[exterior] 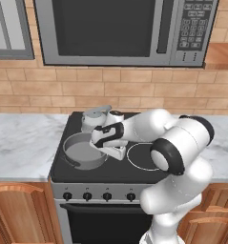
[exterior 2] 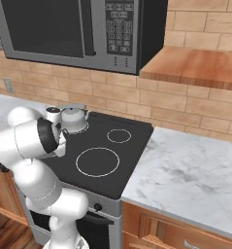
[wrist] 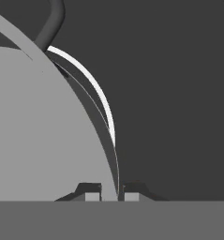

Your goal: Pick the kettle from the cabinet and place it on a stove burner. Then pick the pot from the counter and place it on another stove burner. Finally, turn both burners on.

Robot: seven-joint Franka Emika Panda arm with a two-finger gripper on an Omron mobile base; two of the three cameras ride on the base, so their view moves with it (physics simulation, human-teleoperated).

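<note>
Left base view: pot (exterior: 84, 151) sits on the front-left burner of the black cooktop (exterior: 134, 171), wide and lidless, one loop handle showing at its left. Kettle (exterior: 93, 118) stands just behind it on the rear-left burner, spout toward the right. The gripper (exterior: 107, 150) is down at the pot's right rim, the white arm reaching in from the lower right. Front-right burner ring (exterior: 143, 156) is bare. Four knobs (exterior: 97, 196) show along the stove front. Marble tabletop (exterior: 20, 143) lies on both sides of the stove; microwave (exterior: 125, 31) hangs above.

Right base view: the arm's bulk covers the pot and the hand. The kettle (exterior 2: 73, 118) shows clear here, domed lid and arched handle, on the far-left burner. Two empty rings on the right half of the cooktop (exterior 2: 127, 160). Wooden cabinet (exterior 2: 200, 68) shelf sits upper right, beside the microwave (exterior 2: 69, 29); more tabletop (exterior 2: 185, 175) to the right.

Hand view: close-up no base camera gives. The two fingers (wrist: 90, 191) stand drawn nearly together with the pot's (wrist: 33, 131) thin rim pinched between them, the pot's grey inside on one side, dark cooktop (wrist: 179, 103) and a white ring arc on the other.
</note>
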